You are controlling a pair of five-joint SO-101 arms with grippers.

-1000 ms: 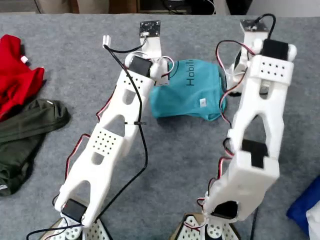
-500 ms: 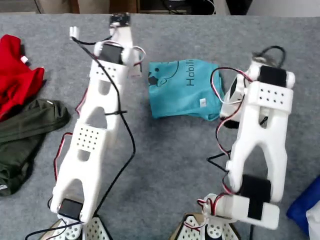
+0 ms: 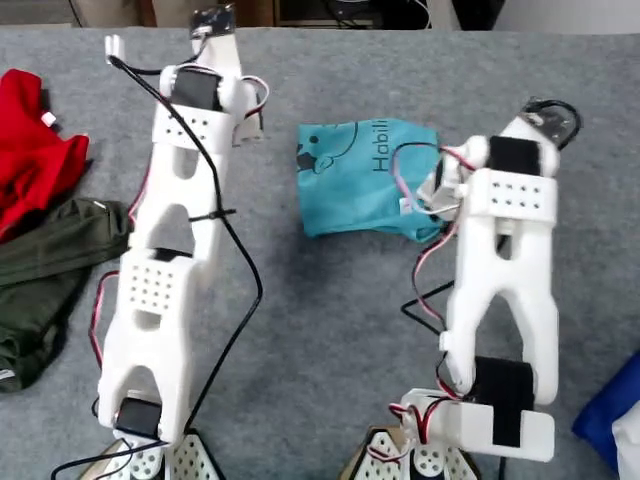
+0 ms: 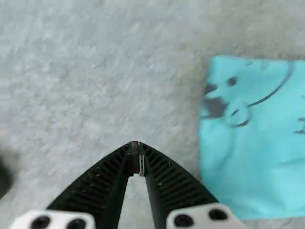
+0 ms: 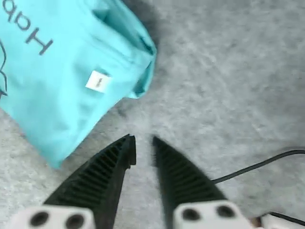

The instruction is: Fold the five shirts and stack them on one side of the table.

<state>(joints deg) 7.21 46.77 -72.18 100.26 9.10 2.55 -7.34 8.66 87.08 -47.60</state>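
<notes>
A folded teal shirt with dark print lies flat on the grey table, between the two arms. My left arm stretches toward the far side, to the left of the shirt. My left gripper is shut over bare carpet, with the teal shirt a short way beside it. My right gripper hovers just off the shirt's right edge, near the white tag; its fingers stand slightly open with nothing between them. The right arm sits at the shirt's right side.
A crumpled red shirt and a dark green shirt lie at the table's left edge. Blue cloth with a bit of white cloth pokes in at the lower right. A black cable runs beside the right gripper.
The left arm swung left, away from the teal shirt's left corner. The right arm drew back from the shirt's far right corner toward its base. The shirt lies free.
</notes>
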